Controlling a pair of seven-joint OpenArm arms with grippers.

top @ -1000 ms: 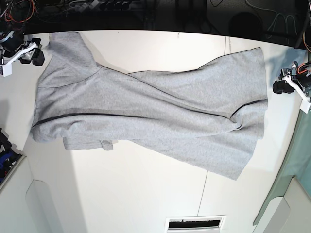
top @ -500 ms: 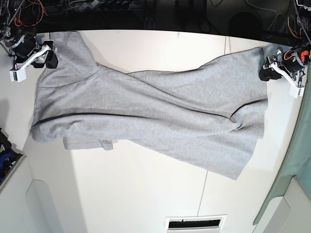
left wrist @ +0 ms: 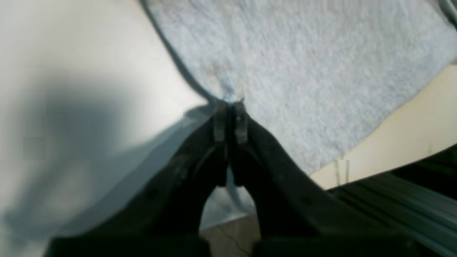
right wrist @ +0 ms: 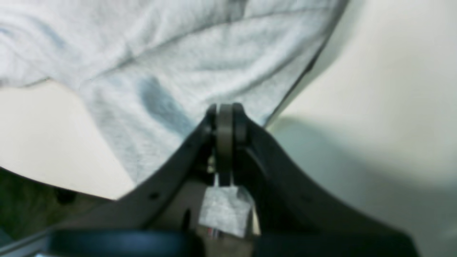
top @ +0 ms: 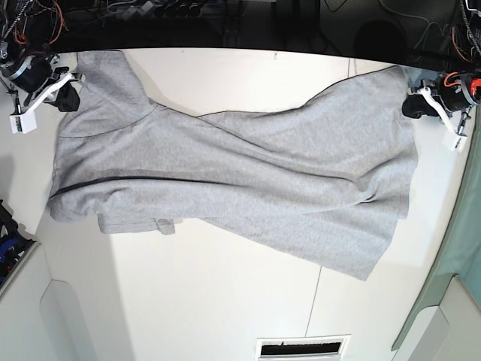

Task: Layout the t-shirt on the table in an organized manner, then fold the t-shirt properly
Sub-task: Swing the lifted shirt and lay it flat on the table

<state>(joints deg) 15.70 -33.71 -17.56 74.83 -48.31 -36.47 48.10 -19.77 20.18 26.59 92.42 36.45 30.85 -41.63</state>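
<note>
The light grey t-shirt [top: 240,173] lies twisted across the white table [top: 225,301], with a fold running diagonally through its middle. At the right end of the base view, my left gripper [top: 412,104] is shut on the shirt's far corner. In the left wrist view its jaws [left wrist: 230,105] pinch the edge of the t-shirt [left wrist: 303,64]. My right gripper [top: 73,95] is at the left end of the base view. It is shut and empty above the shirt's edge there. In the right wrist view its jaws [right wrist: 225,110] are closed above the t-shirt [right wrist: 178,53]. No lettering shows.
Dark equipment with cables [top: 225,22] lines the table's far edge. A vent slot [top: 303,346] sits at the near edge, and a thin seam [top: 314,301] crosses the tabletop. A green surface [top: 462,248] borders the right side. The table edge [left wrist: 392,167] is close to my left gripper.
Both grippers have gone from open to shut, the left one on the shirt's edge. The right-hand corner of the shirt has shifted slightly up and outward.
</note>
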